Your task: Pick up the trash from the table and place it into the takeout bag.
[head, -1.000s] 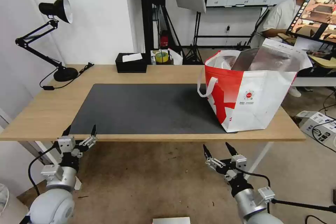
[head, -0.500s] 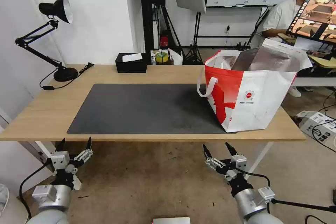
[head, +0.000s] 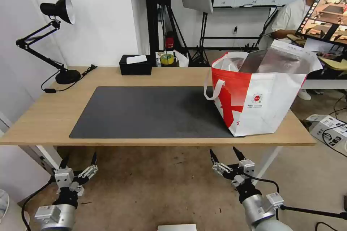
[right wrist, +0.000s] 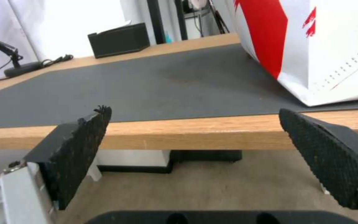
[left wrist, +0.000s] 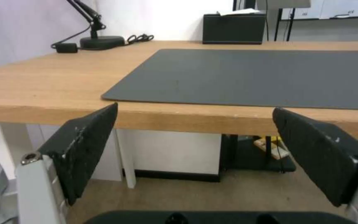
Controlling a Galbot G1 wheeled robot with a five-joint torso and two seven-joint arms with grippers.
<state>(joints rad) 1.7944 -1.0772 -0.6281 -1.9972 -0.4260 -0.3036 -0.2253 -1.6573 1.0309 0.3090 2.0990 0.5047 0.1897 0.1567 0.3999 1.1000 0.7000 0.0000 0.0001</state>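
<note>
Head view: the takeout bag (head: 258, 94) is seen standing at the right of the frame on the desk (head: 47, 115), its corner resting on the dark mat (head: 151, 112); no trash can be made out on the mat, and what lies inside the bag cannot be told; the left pincer (head: 78, 161) at lower left and the right pincer (head: 224, 154) at lower centre are held spread and empty below the desk edge; judged nearly complete, both arms are best parked clear of that edge.
</note>
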